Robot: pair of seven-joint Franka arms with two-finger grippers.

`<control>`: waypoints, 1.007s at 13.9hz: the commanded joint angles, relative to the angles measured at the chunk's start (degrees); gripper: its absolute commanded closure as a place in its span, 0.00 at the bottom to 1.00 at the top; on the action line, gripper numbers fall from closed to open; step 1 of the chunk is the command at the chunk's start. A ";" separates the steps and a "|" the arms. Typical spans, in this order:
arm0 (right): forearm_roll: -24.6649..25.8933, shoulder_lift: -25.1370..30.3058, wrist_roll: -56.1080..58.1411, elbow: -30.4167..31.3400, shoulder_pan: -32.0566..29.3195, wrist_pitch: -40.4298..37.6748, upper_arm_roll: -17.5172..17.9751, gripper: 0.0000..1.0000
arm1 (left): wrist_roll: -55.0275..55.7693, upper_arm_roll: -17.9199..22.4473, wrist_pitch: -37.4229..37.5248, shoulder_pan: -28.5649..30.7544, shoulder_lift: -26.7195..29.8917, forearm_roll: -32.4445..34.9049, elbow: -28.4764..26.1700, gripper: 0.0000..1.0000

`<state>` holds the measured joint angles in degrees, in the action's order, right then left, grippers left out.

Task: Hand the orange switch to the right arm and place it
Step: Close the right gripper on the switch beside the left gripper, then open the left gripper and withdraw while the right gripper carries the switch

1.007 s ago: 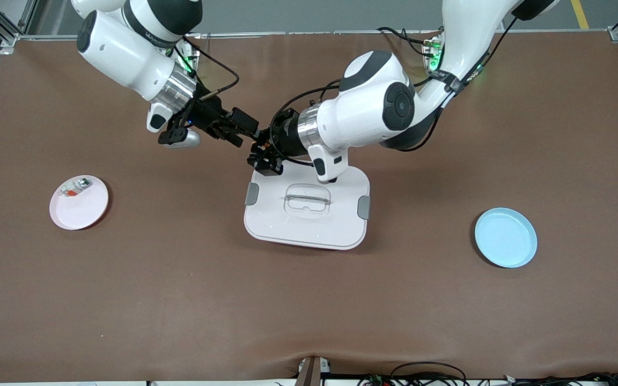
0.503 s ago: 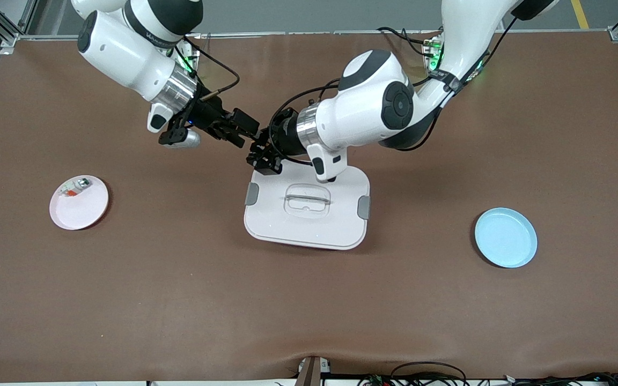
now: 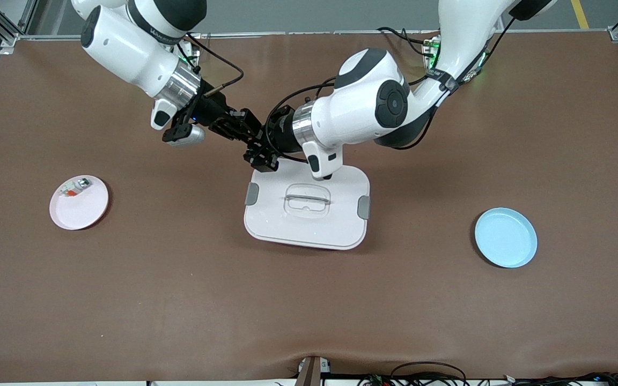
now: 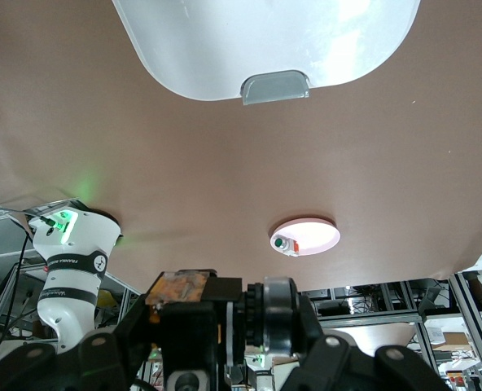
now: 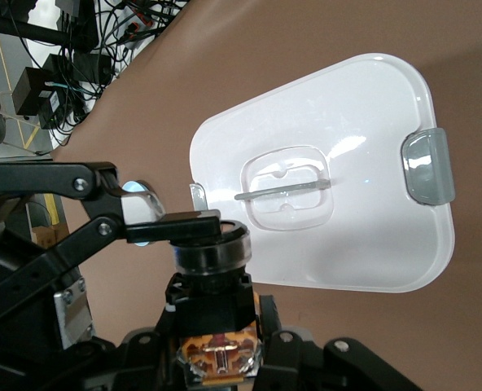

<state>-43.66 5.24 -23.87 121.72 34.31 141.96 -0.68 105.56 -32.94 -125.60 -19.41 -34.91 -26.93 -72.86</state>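
Observation:
The orange switch (image 3: 252, 142) is a small black part with orange bits and a silver ring, held in the air between both grippers, over the table beside the white lid's edge. My left gripper (image 3: 258, 153) is shut on it; in the left wrist view the switch (image 4: 225, 314) lies across my left gripper (image 4: 225, 346). My right gripper (image 3: 244, 130) has come in from the right arm's end. In the right wrist view its jaws are shut on the switch body (image 5: 212, 273), at my right gripper (image 5: 216, 346).
A white lid-like tray (image 3: 309, 230) with grey clips lies mid-table under the left arm. A pink plate (image 3: 81, 212) holding a whitish part with red and green bits (image 3: 75, 186) is toward the right arm's end. An empty blue plate (image 3: 505, 238) is toward the left arm's end.
Both grippers have drawn closer together and shifted slightly toward the robots' bases. The right gripper's jaws are now shut on the switch held by the left gripper.

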 commanded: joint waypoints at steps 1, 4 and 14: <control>-1.07 -0.84 -0.82 -1.39 0.84 -0.02 -0.46 1.00 | -0.26 0.07 -0.43 -0.19 -0.16 -0.93 1.15 1.00; -0.29 -0.84 -0.13 -2.53 0.76 -0.81 -0.46 1.00 | -1.14 0.15 -0.34 0.60 0.36 -0.50 1.15 0.01; 8.68 -1.29 24.45 -4.21 -7.48 -11.42 -0.99 1.00 | -11.41 1.12 0.62 11.49 5.54 16.26 0.88 0.00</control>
<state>-36.04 4.26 -6.44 118.99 31.08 135.10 -1.89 96.56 -32.03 -125.54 -9.13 -31.31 -14.99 -71.12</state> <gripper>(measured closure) 0.590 0.000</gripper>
